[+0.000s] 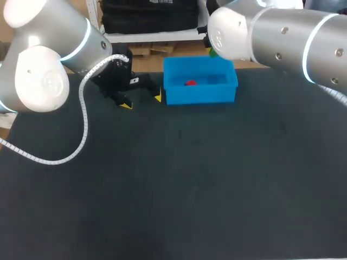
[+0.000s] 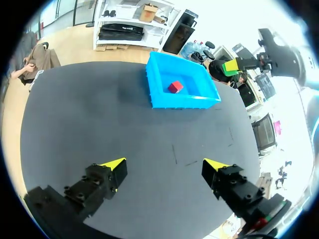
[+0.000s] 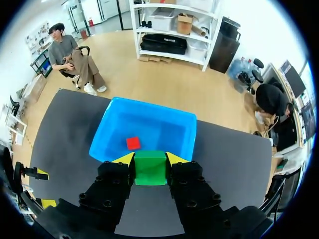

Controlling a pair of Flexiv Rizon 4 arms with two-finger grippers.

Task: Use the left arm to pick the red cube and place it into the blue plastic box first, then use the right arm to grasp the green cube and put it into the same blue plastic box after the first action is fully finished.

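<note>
Right wrist view: the small green cube (image 3: 150, 168) is clamped by the right gripper (image 3: 149, 160), just short of the near wall of the open blue plastic box (image 3: 174, 127), in which the red cube (image 3: 133, 143) is seen lying. The left gripper (image 2: 164, 164) is spread wide and empty.

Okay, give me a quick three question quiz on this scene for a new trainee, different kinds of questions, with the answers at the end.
1. True or false: the red cube already lies inside the blue plastic box.
2. What is clamped in the right gripper? A) nothing B) the green cube C) the red cube
3. Fill in the blank: the left gripper has its fingers ____ (open or shut), with nothing between them.

Key: 1 true; 2 B; 3 open.
</note>
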